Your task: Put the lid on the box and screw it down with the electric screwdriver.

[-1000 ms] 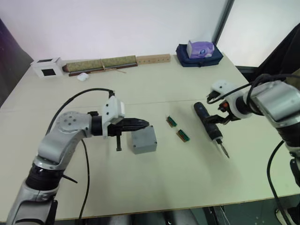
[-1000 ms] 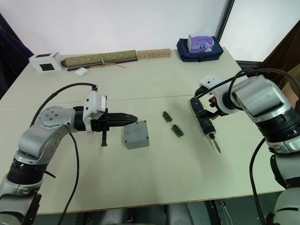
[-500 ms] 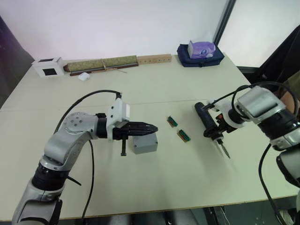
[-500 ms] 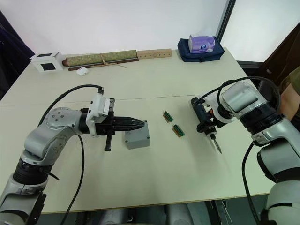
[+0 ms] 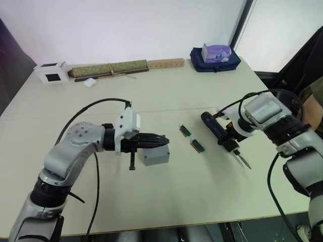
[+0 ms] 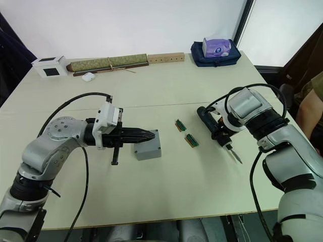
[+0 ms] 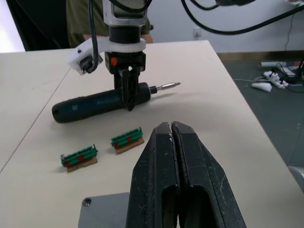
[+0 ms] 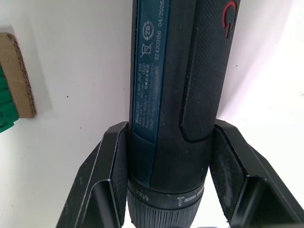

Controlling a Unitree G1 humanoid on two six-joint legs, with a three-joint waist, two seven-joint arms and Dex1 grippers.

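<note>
The grey box [image 5: 155, 155] stands mid-table with the lid [image 7: 102, 211] lying flat on top, one corner screw hole showing. My left gripper [image 5: 162, 140] is shut and empty, its tips hovering just over the lid's far edge. The electric screwdriver [image 5: 214, 127] is a black stick lying low over the table to the right of the box, its metal bit [image 5: 244, 161] pointing toward the front edge. My right gripper [image 5: 228, 141] straddles it near the bit end. In the right wrist view both fingers [image 8: 114, 161] press against the tool's body [image 8: 180, 57].
Two small green circuit boards [image 5: 185, 130] [image 5: 197, 146] lie between the box and the screwdriver. Along the back edge are a white cube [image 5: 51, 72], a long olive roll [image 5: 108, 68], a wooden block [image 5: 165, 63] and a blue bag [image 5: 214, 55]. A person [image 6: 310, 101] sits at the right.
My right gripper has turned down onto the screwdriver and closed on it. The tool's rear end has swung a little to the left. The left gripper has barely moved.
</note>
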